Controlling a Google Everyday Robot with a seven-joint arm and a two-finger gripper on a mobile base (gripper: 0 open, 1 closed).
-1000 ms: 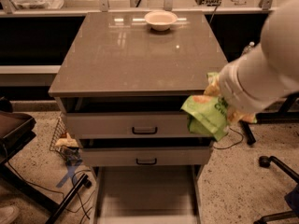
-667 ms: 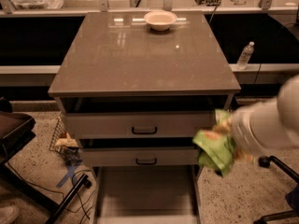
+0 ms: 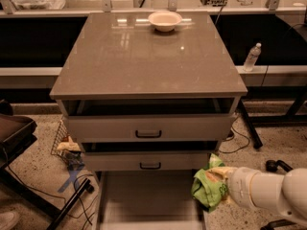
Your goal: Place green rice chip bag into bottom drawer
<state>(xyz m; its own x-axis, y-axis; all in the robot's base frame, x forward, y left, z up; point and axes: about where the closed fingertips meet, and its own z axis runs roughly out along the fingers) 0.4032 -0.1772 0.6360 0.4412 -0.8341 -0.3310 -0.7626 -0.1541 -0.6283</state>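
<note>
The green rice chip bag point(image 3: 208, 187) is crumpled at the end of my white arm, low on the right. My gripper point(image 3: 221, 186) is shut on the bag and holds it just above the right wall of the bottom drawer point(image 3: 148, 200). The drawer is pulled out, pale grey with a flat bare floor. The fingers are visible at the bag.
A grey cabinet top point(image 3: 148, 56) carries a round white bowl point(image 3: 165, 20) at the back. Two grey drawer fronts with black handles point(image 3: 148, 133) sit above the open drawer. A water bottle point(image 3: 251, 56) stands at the right, a wire basket point(image 3: 64, 145) and chair legs at the left.
My arm has moved down with the bag, from beside the upper drawer fronts to the level of the open bottom drawer.
</note>
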